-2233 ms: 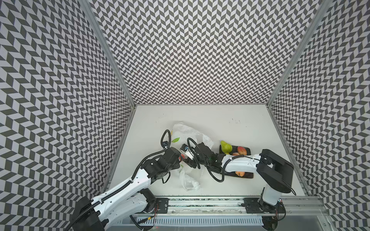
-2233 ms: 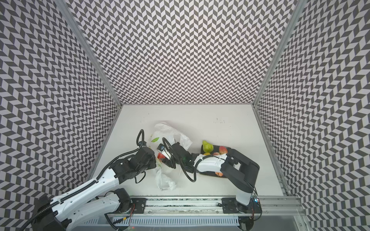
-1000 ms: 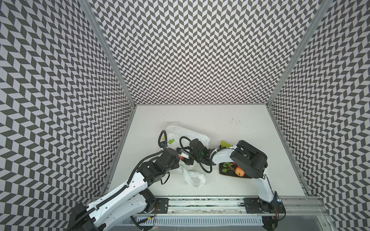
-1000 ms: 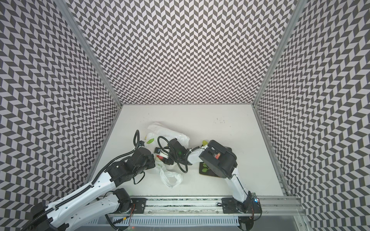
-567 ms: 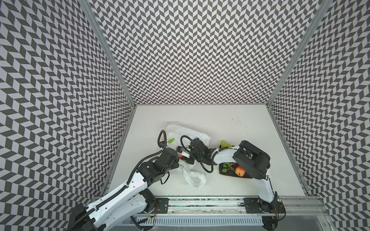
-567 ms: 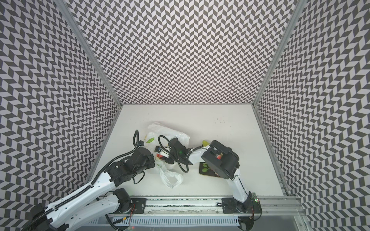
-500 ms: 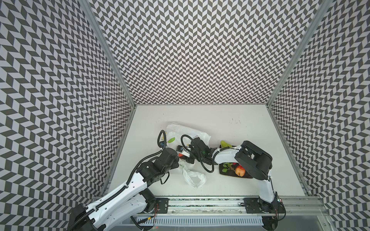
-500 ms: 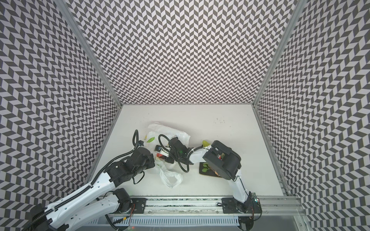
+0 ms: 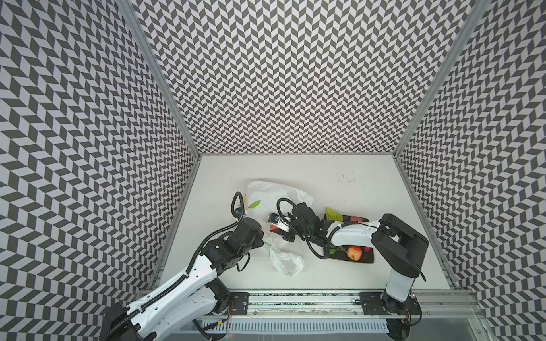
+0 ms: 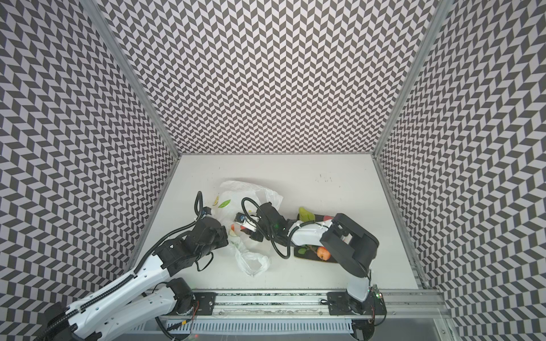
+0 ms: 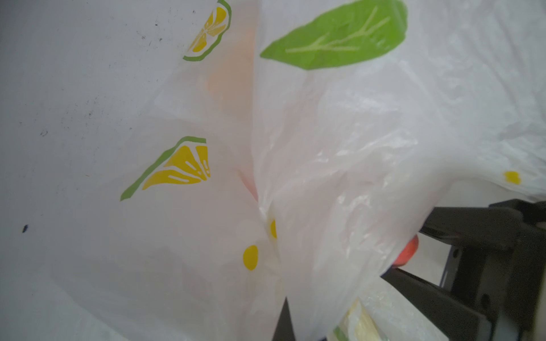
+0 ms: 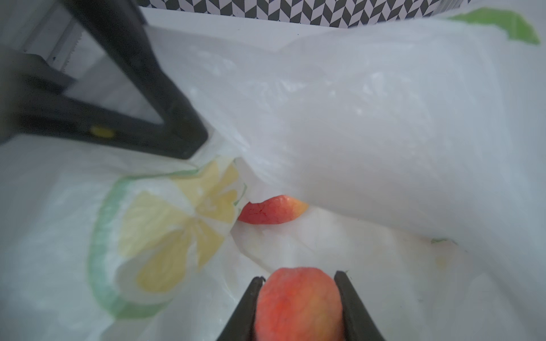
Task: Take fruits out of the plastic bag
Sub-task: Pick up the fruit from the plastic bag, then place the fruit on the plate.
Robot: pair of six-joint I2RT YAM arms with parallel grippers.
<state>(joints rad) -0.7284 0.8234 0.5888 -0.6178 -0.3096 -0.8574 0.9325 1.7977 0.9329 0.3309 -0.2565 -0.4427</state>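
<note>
The plastic bag (image 9: 274,195) (image 10: 245,192), white with lemon and leaf prints, lies crumpled at the table's centre-left. My left gripper (image 9: 264,236) (image 11: 285,317) is shut on a fold of the bag (image 11: 339,147) at its mouth and holds it up. My right gripper (image 9: 276,231) (image 12: 298,280) reaches into the mouth and is shut on a red-orange peach (image 12: 298,304). A second red-orange fruit (image 12: 273,209) lies deeper inside, half under the film. In the left wrist view the right gripper's fingers (image 11: 472,230) hold the peach (image 11: 409,251).
A dark plate (image 9: 366,258) sits under my right forearm with an apple (image 9: 354,252), a green sprig (image 9: 334,251), a green pear (image 9: 334,214) and a red piece (image 9: 356,219). A bag handle loop (image 9: 288,262) trails toward the front rail. Patterned walls enclose three sides.
My right gripper has closed onto the peach inside the bag, and the right arm's elbow has swung to the right. The left gripper keeps its hold on the bag.
</note>
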